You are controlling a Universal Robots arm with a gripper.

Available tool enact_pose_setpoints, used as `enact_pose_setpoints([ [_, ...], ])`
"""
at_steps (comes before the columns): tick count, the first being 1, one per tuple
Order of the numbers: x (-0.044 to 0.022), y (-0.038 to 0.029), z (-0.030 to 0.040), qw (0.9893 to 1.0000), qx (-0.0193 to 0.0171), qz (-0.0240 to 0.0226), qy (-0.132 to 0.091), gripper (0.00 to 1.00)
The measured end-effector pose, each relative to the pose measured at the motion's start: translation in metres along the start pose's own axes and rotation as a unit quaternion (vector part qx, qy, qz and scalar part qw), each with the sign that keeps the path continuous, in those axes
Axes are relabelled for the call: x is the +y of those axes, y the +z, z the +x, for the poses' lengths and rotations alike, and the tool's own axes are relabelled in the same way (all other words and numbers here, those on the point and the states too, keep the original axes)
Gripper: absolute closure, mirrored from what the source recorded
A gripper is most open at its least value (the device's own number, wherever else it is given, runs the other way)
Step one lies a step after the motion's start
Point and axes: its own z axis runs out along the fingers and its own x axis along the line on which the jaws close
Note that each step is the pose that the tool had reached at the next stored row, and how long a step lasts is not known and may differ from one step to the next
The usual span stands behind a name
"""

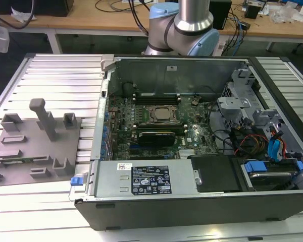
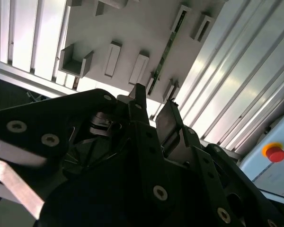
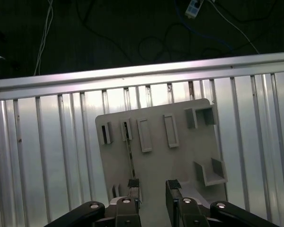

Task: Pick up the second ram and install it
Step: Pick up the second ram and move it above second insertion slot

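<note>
Tool [image 3: 153, 183], jaws apart, over grey fixture plate [image 3: 180, 163] holding what seems the second ram [image 3: 131, 156].

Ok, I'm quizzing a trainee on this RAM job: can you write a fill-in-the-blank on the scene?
1. The gripper is ____ and holds nothing.
2. The second ram stands in the ____ fixture plate.
3. That plate lies toward the exterior view's ____ of the computer case.
Missing words: open; grey; left.
</note>
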Motion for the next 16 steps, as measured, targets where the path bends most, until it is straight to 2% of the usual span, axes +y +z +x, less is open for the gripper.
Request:
enact_pose_setpoints([
  [5,-0.0003,0.0071,0.0001,1.0000,0.0000,0.0000,0.000,0.64],
  [16,-0.0008,0.0179,0.0004,1.0000,0.0000,0.0000,0.000,0.64],
])
